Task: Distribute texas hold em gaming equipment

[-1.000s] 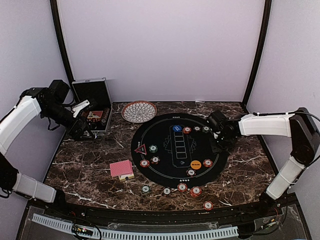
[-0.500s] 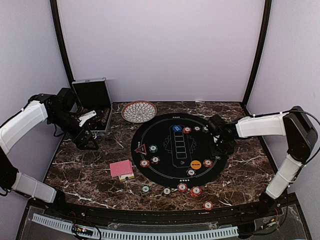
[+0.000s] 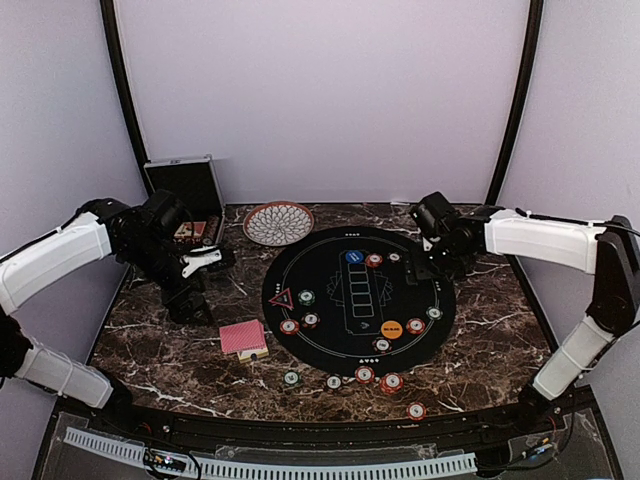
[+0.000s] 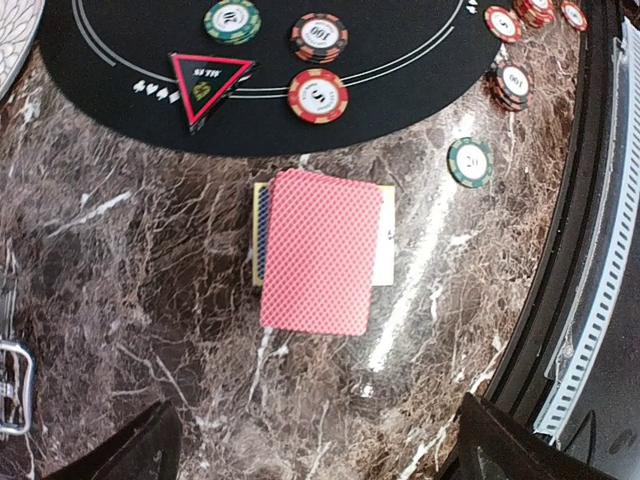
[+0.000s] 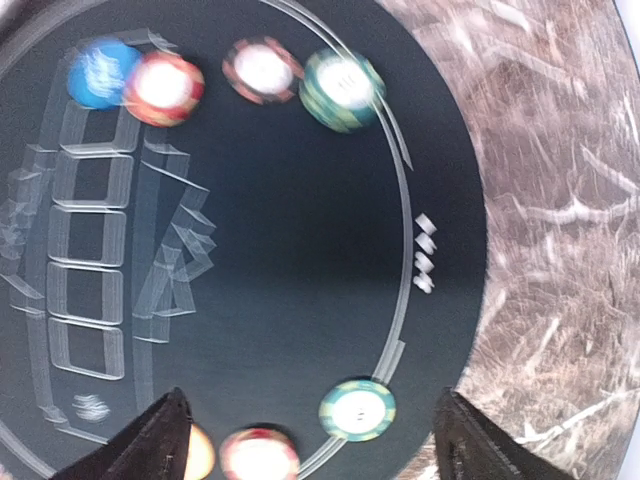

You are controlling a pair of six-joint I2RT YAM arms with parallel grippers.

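Jaws both spread | left gripper (image 4: 318,425) short of card deck (image 4: 320,250) | right gripper (image 5: 310,405) over green chip (image 5: 357,410)

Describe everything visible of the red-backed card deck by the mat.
The card deck lies flat on the marble table, just outside the black mat. Its top shows a red lattice-patterned back, slightly askew over a cream layer with a blue edge on one side. Nothing else touches it; the open left pincer hangs above.

Ahead of the left fingers (image 4: 140,450), the card deck (image 4: 320,250) is showing a red lattice back; the table (image 4: 130,300) is showing white-veined brown marble.
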